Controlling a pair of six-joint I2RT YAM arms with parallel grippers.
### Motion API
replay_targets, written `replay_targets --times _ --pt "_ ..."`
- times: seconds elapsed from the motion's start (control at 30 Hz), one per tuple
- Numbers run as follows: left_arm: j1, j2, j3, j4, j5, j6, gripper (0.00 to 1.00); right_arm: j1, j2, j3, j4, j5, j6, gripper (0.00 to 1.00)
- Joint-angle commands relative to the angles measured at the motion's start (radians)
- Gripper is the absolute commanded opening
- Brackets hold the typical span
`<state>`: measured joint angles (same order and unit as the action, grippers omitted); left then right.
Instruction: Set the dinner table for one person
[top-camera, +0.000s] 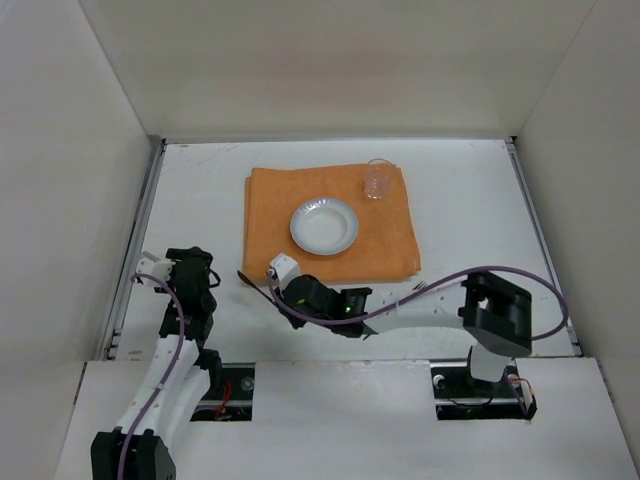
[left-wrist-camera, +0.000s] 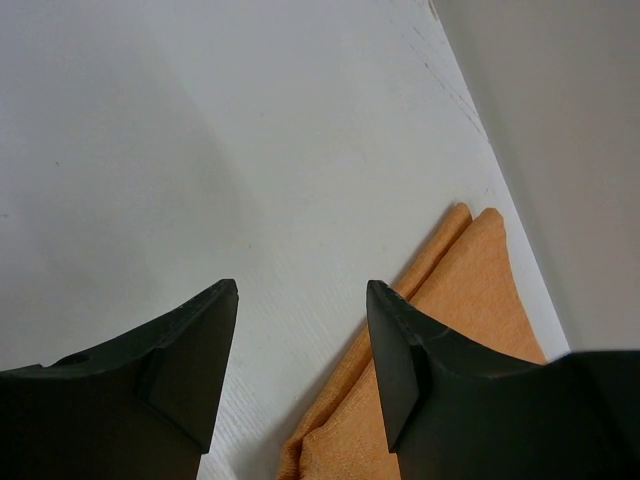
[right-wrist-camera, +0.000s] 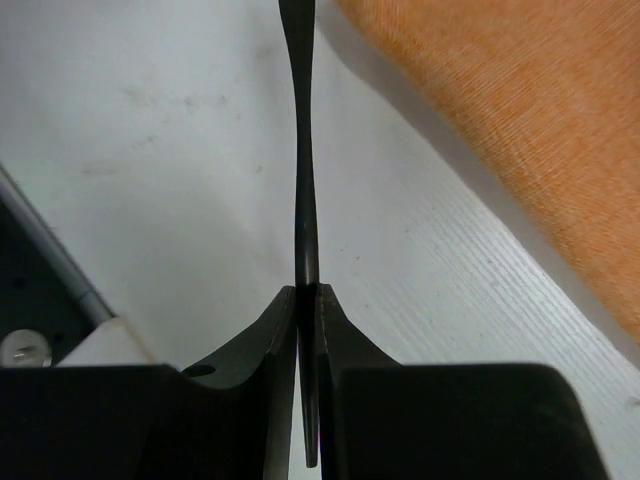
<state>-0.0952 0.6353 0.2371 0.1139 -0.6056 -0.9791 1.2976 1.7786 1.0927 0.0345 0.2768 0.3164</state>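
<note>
**Fig.** Cutlery-placing step (judged). Right fingers (right-wrist-camera: 270, 340) were pinched shut on a thin black utensil (right-wrist-camera: 300, 150). It was seen edge-on, type not discernible, and held low over the worktop (top-camera: 480, 200), just off the near-left corner of the orange placemat (top-camera: 270, 220). Left fingers (left-wrist-camera: 190, 340) stood part-open and empty over bare worktop nr the same mat. Plate (top-camera: 303, 213) lay mid-placemat, w/ glass (top-camera: 377, 178) at the far-right corner. Next move prob. calls for laying the utensil flat beside the plate, parallel to the mat edge, before release. Worktop: large, flat, matte white, metal rails along its sides.
</note>
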Motion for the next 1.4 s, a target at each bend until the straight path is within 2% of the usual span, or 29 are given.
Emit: replay_targets --times 0.0,0.17,0.27,0.47,0.6,0.77,0.97,1.37 --pt "0.018 -0.029 -0.010 0.001 -0.005 0.008 0.52 0.009 -0.114 -0.034 0.059 0.001 0.045 0.03" --pt "0.004 -0.019 -0.010 0.010 -0.002 0.010 0.52 -0.019 -0.235 -0.111 0.076 0.031 0.061 0.03" --pt "-0.019 0.009 -0.002 0.020 0.006 0.013 0.53 -0.105 -0.306 -0.154 0.067 0.062 0.084 0.04" --pt "-0.157 0.088 0.001 0.145 -0.005 0.080 0.53 -0.324 -0.427 -0.232 0.028 0.156 0.139 0.05" --pt "-0.228 0.139 0.007 0.190 -0.013 0.106 0.53 -0.473 -0.430 -0.257 -0.025 0.196 0.174 0.05" --pt "-0.243 0.184 0.010 0.214 -0.002 0.108 0.53 -0.606 -0.352 -0.245 -0.100 0.205 0.204 0.05" --pt "-0.251 0.167 0.008 0.214 -0.017 0.120 0.53 -0.628 -0.234 -0.208 -0.162 0.249 0.204 0.05" --pt "-0.263 0.204 0.010 0.233 -0.028 0.123 0.53 -0.631 -0.142 -0.152 -0.165 0.234 0.178 0.06"
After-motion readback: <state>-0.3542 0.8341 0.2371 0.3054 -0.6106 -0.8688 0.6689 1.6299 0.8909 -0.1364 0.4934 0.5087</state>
